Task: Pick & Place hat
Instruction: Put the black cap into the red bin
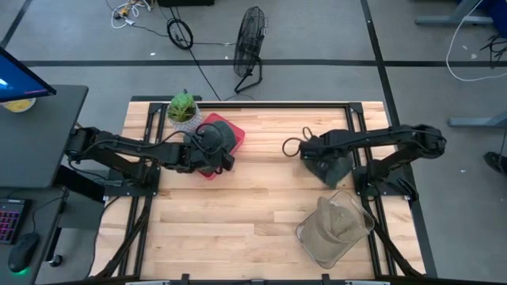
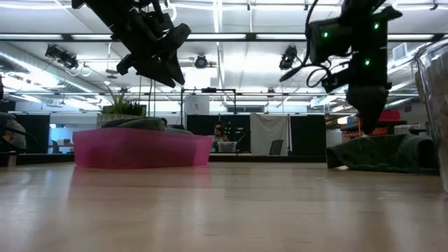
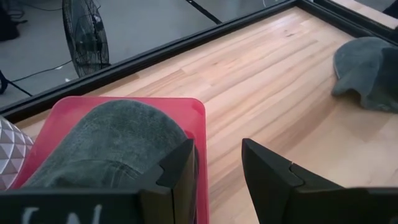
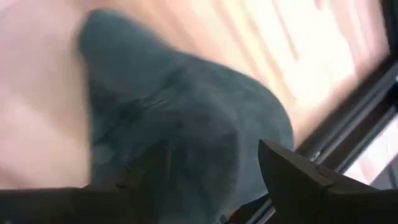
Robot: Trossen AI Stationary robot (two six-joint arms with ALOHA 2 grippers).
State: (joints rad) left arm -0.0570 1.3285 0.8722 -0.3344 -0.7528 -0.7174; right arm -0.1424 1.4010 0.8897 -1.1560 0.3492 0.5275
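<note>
Two dark grey hats show. One lies in the pink tray (image 1: 235, 131), its crown (image 3: 118, 137) filling the tray. My left gripper (image 3: 217, 168) is open and hangs above the tray's right edge, clear of it in the low view (image 2: 157, 70). The other hat (image 1: 333, 170) lies flat on the table near the right side. My right gripper (image 4: 214, 168) is open and points down over this hat (image 4: 186, 106), its fingers still above the crown. In the low view the right gripper (image 2: 367, 115) sits just above the hat (image 2: 385, 150).
A potted plant (image 1: 184, 111) stands at the far edge beside the tray. A clear plastic container (image 1: 333, 229) with a tan thing inside sits near the table's near right corner. Bare wood lies between the tray and the right hat. A fan (image 1: 249, 47) stands on the floor beyond.
</note>
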